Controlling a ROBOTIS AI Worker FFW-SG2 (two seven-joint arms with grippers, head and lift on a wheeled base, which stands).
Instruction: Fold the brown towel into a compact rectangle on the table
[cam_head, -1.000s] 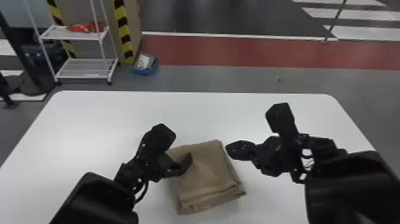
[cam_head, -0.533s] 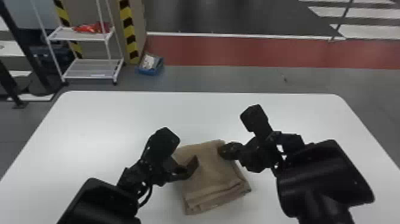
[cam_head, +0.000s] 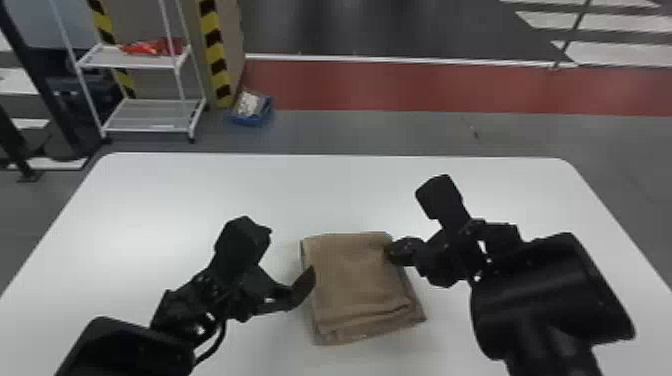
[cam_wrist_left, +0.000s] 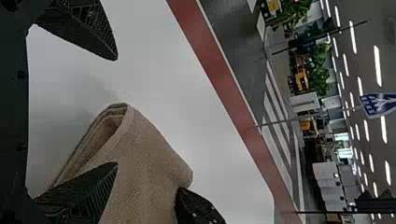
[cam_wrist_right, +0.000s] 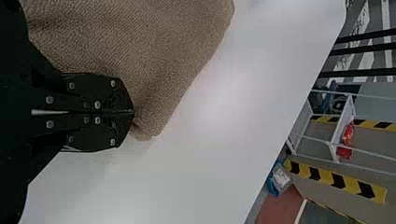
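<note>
Towel (cam_head: 357, 280) folded in a layered stack, lower centre of the head view, on the white table (cam_head: 200, 200).
Left gripper (cam_head: 300, 286), lower left of centre, has its jaws apart beside the towel's left edge; right gripper (cam_head: 394, 252), right of centre, has its jaws shut against the towel near its upper right corner.

White shelf rack (cam_head: 145, 62), blue bin (cam_head: 250, 111).
</note>
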